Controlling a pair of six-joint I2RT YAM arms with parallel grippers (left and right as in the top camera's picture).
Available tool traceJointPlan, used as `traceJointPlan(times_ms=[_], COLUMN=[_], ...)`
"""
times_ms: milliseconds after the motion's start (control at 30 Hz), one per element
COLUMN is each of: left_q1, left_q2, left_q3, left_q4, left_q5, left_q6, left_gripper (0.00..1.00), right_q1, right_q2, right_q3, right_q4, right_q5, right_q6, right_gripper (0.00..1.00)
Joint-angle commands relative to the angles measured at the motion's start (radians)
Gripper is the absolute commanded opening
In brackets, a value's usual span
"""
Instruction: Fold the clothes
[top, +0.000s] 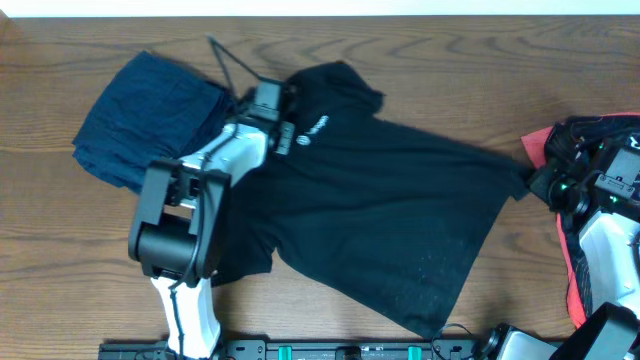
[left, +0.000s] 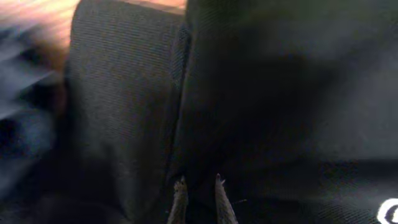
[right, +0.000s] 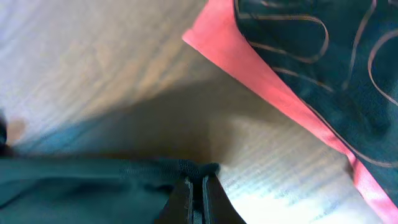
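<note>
Black shirt (top: 400, 220): lies diagonally across the middle of the table (top: 60, 250), white logo (top: 315, 128) facing up, rumpled near the collar.
Left gripper (left: 200, 200): at the shirt's upper-left end by the collar, with its fingers nearly together and apparently pinching a fold of cloth.
Right gripper (right: 196, 198): at the shirt's right-hand corner, fingers pressed together on the hem edge.
Other clothes: navy garment (top: 150, 110) at upper left, just beside the shirt. Patterned garment (right: 311, 74) at the right edge, near the pinched hem but apart from it.
Step in hand: probably drawing the shirt flat before the first fold.
Doing it well: draw the two pinches apart evenly and low over the table, without dragging either neighbouring garment.
</note>
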Motion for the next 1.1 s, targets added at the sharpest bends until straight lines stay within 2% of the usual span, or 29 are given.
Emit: traceJointPlan(times_ms=[0, 100, 133, 233, 267, 333, 367, 567, 700, 733, 900, 1067], left_q1=[0.086, 0.095, 0.095, 0.088, 0.088, 0.088, 0.089, 0.089, 0.089, 0.089, 0.089, 0.089], left_q2=[0.014, 0.005, 0.0, -0.027, -0.04, -0.07, -0.09, -0.247, -0.388, -0.418, -0.55, -0.623], left_q3=[0.01, 0.01, 0.01, 0.013, 0.015, 0.016, 0.016, 0.016, 0.016, 0.016, 0.016, 0.016], left_q4=[-0.036, -0.042, -0.042, -0.042, -0.044, -0.049, -0.053, -0.097, -0.167, -0.188, -0.32, -0.452], left_q5=[-0.105, -0.023, 0.013, 0.119, 0.144, 0.166, 0.171, 0.177, 0.177, 0.18, 0.238, 0.258], left_q6=[-0.053, -0.053, -0.053, -0.06, -0.061, -0.069, -0.072, -0.072, -0.079, -0.083, -0.105, -0.105], left_gripper=[0.19, 0.19, 0.19, 0.22, 0.23, 0.27, 0.3, 0.55, 0.63, 0.64, 0.69, 0.69], right_q1=[-0.005, -0.001, 0.003, 0.008, 0.008, 0.008, 0.008, 0.011, 0.063, 0.081, 0.185, 0.279], right_q2=[0.003, 0.015, 0.023, 0.047, 0.054, 0.068, 0.072, 0.073, 0.073, 0.073, 0.073, 0.086], right_q3=[0.011, 0.011, 0.011, 0.011, 0.011, 0.011, 0.011, 0.011, 0.005, -0.003, -0.084, -0.197], right_q4=[0.057, 0.108, 0.121, 0.128, 0.127, 0.122, 0.115, -0.069, -0.246, -0.258, -0.165, -0.034], right_q5=[-0.005, -0.032, -0.037, -0.037, -0.037, -0.037, -0.038, -0.103, -0.12, -0.113, -0.095, 0.033], right_q6=[0.026, 0.027, 0.027, 0.022, 0.021, 0.011, 0.0, -0.091, -0.09, -0.09, -0.075, 0.074], right_gripper=[0.01, 0.02, 0.08, 0.46, 0.55, 0.68, 0.7, 0.7, 0.56, 0.56, 0.53, 0.48])
